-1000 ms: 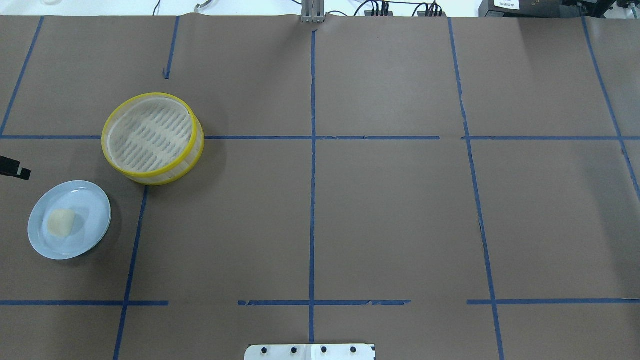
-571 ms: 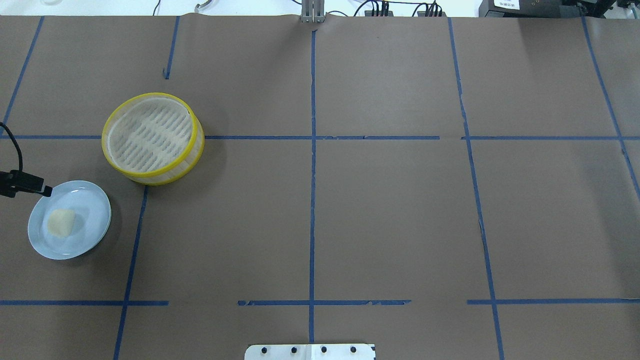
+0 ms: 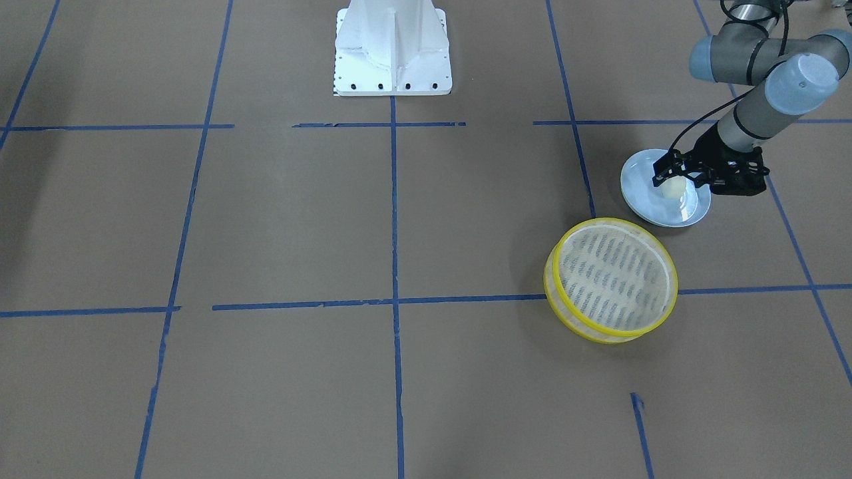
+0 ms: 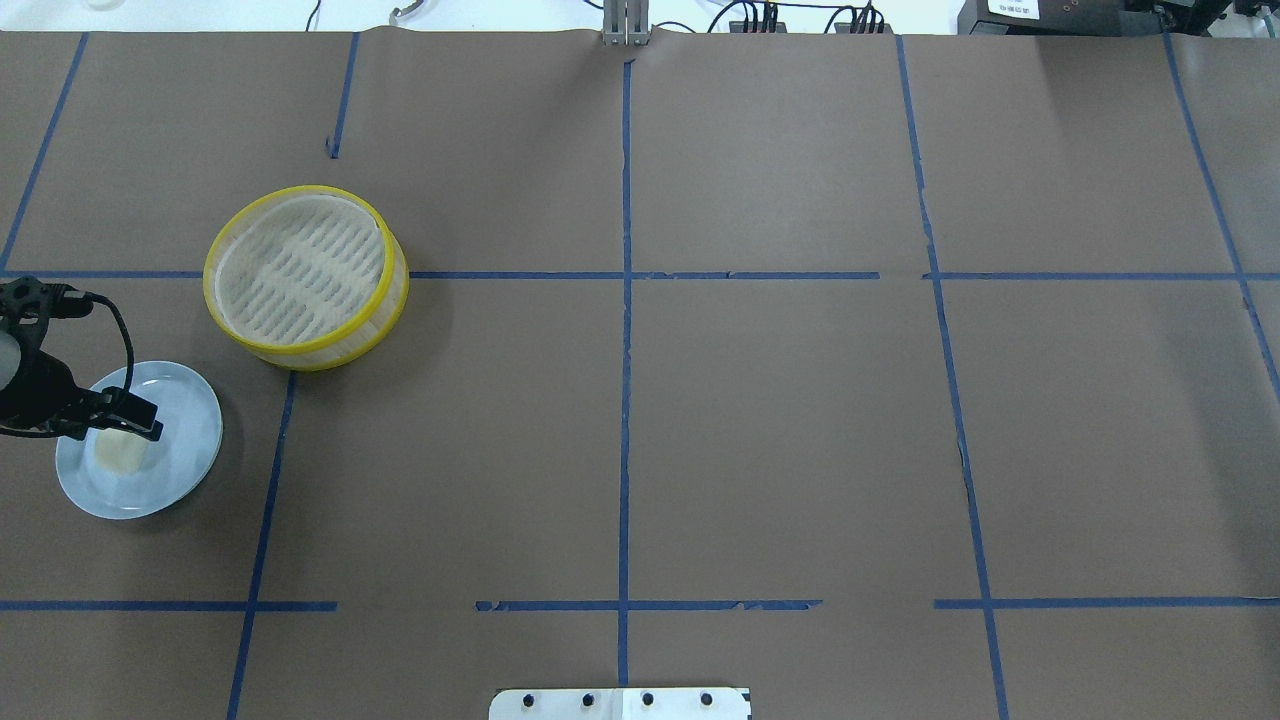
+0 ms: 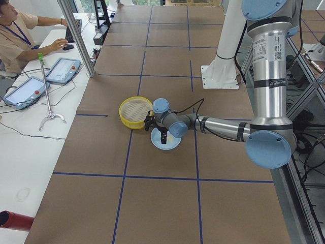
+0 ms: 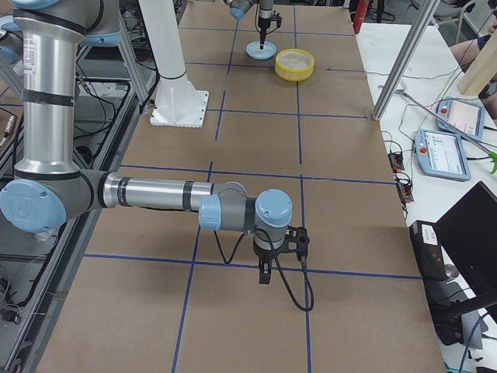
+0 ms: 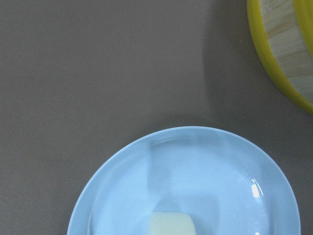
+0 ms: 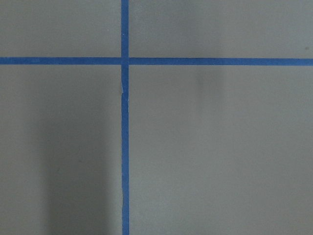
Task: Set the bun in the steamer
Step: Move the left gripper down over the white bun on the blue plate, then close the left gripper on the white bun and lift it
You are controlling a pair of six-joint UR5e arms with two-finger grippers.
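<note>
The bun [image 4: 120, 452] is a small cream lump lying on a pale blue plate [image 4: 190, 440] at the table's left. It also shows in the front view [image 3: 673, 190] and at the bottom edge of the left wrist view [image 7: 171, 225]. The steamer [image 4: 305, 191], yellow-rimmed with a slotted floor, stands empty just beyond the plate. My left gripper [image 4: 128, 425] hangs over the plate directly above the bun, its jaws open and empty. My right gripper [image 6: 264, 273] shows only in the right side view, high over bare table far from both. It is open.
The table is covered in brown paper with a blue tape grid. The robot's white base [image 3: 393, 46] stands at the near middle edge. The steamer's rim [image 7: 266, 58] is close beside the plate [image 7: 220, 166].
My left gripper has come in from the left edge and moved rightward over the plate, ending above the bun. The bun, plate and steamer have not moved.
</note>
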